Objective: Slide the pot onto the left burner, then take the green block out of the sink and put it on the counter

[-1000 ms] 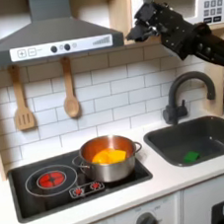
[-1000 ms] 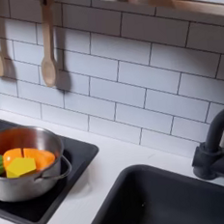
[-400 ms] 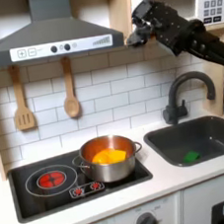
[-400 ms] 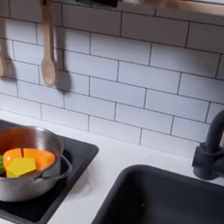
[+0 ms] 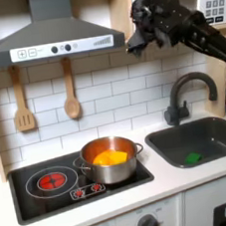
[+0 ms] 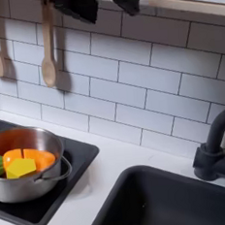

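Gripper [image 5: 135, 44]: hung high above the cooktop [image 5: 55, 197], at 1 o'clock of the pot [image 5: 110, 161] in the first exterior view, fingers spread and empty. Pot: sat on the cooktop's right burner, orange-yellow pieces inside. Green block [image 5: 194, 158]: lay in the sink [image 5: 224, 131], at 3 o'clock of the pot, faucet [image 5: 186, 96] behind.

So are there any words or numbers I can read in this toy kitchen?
Yes, 01:30 can be read.
White keypad panel at top right in the first exterior view: 01:30 on the display, dark button marks below.
Grey range hood: control dots, no letters.
Black cooktop panel: small red knob marks, unreadable.
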